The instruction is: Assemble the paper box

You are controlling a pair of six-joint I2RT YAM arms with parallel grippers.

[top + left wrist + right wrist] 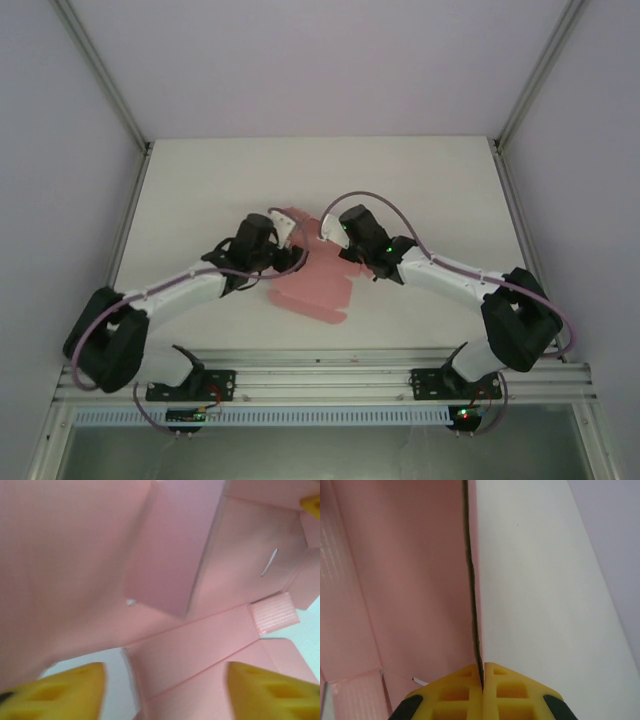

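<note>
Seen from above, the two wrists cover the far part of the paper box (312, 288), which lies partly folded on the desk (200, 190) between the arms. The left pincer (165, 697) stands spread, its tips cut off by the frame, with blurred pink panels just beyond. The right pincer (483, 677) is pressed together, pinching an upright panel's thin edge.

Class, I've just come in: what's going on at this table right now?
A thin pink die-cut card sheet, partly folded, is being assembled into a box on the white table. The right claw is shut on the edge of one panel. The left claw is open just above the sheet, gripping nothing.
</note>
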